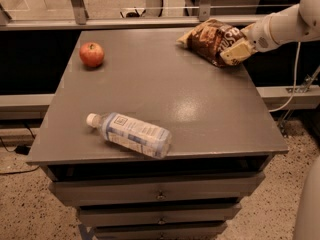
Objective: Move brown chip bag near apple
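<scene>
The brown chip bag [207, 39] lies at the far right corner of the grey table top [165, 89], its right end raised a little. My gripper [238, 48] comes in from the right on a white arm and is closing on the bag's right end. The red apple [91, 54] sits near the far left edge of the table, well to the left of the bag, with bare table between them.
A clear plastic bottle [131, 134] with a white cap lies on its side near the table's front left. A metal rail [150, 20] runs behind the far edge. Drawers [160, 194] sit under the top. A cable [295, 74] hangs at the right.
</scene>
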`<act>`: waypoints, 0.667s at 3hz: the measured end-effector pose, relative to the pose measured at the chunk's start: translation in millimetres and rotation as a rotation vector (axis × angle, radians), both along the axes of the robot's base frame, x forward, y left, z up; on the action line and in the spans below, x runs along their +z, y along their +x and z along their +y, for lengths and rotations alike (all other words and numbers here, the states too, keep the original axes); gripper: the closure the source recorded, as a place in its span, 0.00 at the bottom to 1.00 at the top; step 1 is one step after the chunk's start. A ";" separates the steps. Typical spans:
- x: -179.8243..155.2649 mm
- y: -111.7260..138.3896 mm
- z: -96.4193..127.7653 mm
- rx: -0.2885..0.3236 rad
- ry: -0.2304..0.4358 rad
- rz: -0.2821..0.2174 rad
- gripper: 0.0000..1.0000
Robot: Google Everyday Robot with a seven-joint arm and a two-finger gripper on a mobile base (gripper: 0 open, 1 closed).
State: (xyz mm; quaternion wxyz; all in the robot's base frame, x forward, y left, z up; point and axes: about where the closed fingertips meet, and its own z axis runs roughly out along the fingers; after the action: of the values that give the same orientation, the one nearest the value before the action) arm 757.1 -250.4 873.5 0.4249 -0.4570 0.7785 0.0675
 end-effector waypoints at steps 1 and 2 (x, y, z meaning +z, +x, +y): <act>17.1 -8.3 6.0 0.023 -0.010 -0.031 0.90; 36.3 -18.4 12.5 0.037 -0.011 -0.063 1.00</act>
State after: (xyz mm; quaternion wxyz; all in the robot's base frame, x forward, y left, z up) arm 738.7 -237.9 909.8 0.4455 -0.4756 0.7563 0.0567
